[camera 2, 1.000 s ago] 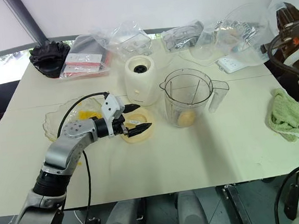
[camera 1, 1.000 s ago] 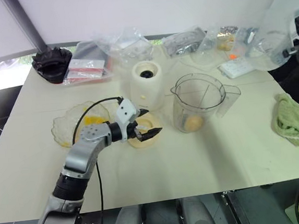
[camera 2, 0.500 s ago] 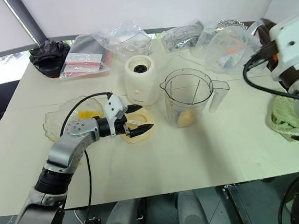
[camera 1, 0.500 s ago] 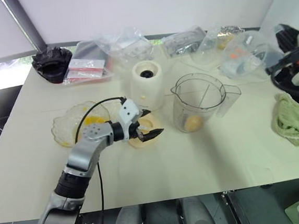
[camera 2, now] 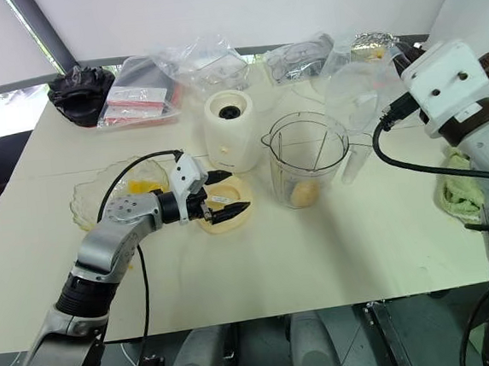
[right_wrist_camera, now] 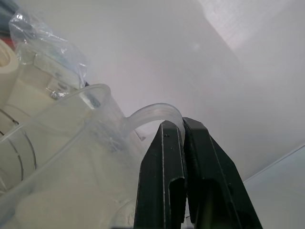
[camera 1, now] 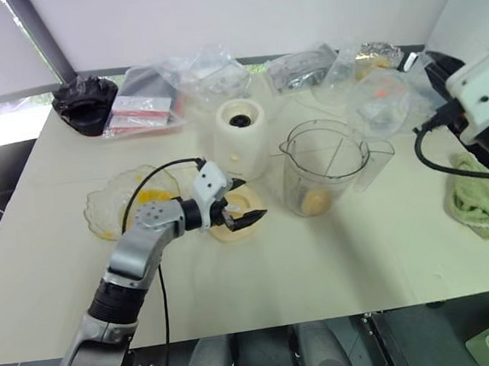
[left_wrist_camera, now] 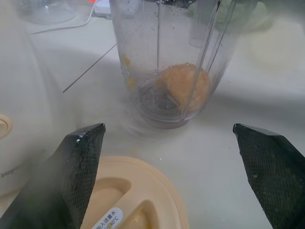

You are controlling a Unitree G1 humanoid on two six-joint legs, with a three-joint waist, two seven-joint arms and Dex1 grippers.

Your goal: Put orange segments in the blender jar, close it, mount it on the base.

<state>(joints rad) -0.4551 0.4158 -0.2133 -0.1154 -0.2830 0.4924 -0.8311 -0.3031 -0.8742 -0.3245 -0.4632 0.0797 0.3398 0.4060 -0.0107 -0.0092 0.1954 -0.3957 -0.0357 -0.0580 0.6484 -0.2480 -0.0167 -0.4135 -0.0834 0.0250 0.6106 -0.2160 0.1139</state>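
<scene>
The blender jar [camera 1: 324,166] stands uncovered at mid-table with an orange segment [camera 1: 316,200] at its bottom beside the dark blades [left_wrist_camera: 155,95]. More orange segments [camera 1: 150,196] lie in a wavy clear bowl [camera 1: 110,213] on the left. Behind the jar, to its left, stands the base [camera 1: 241,139]. My left gripper [camera 1: 245,204] hovers open just over a flat cream lid [left_wrist_camera: 128,200], pointing at the jar. My right gripper [right_wrist_camera: 178,122] is shut on the loop handle of a clear plastic cup [camera 2: 358,96], held in the air above and right of the jar.
Clear plastic bags [camera 1: 209,70] and a black object [camera 1: 86,103] line the table's back edge. A green cloth [camera 1: 481,198] lies near the right edge. The front half of the table [camera 1: 321,279] is bare.
My right arm has swung in from the right, carrying the clear cup leftward and a little lower toward the jar. The left gripper has stayed open over the lid.
</scene>
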